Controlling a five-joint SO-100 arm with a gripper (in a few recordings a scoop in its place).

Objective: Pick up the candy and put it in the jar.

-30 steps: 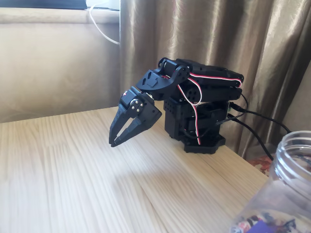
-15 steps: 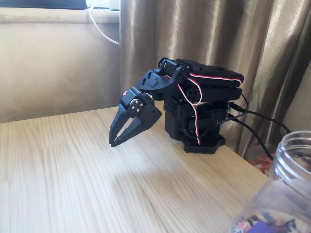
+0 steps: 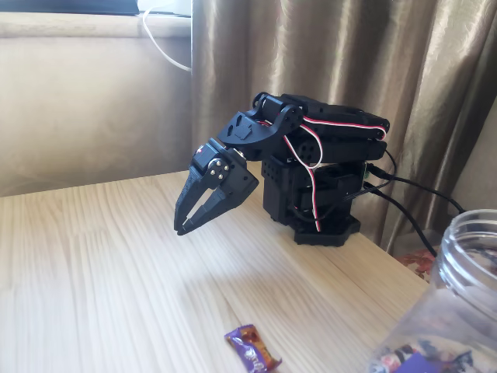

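End effector [image 3: 182, 228] clenched, empty, above pale wood table [image 3: 93, 272]; candy [image 3: 252, 348] near jar [image 3: 458, 303]; brown curtain [image 3: 326, 54] behind.

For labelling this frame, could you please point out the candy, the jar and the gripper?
candy [image 3: 252, 347]: fixed view, middle of the purple wrapper.
jar [image 3: 471, 242]: fixed view, ridged neck.
gripper [image 3: 182, 228]: fixed view, between the fingertips.

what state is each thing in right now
gripper: shut, empty, hanging above the table
candy: wrapped, lying flat on the table, apart from the gripper
jar: upright, no lid, wrappers at the bottom
arm: folded low over its base
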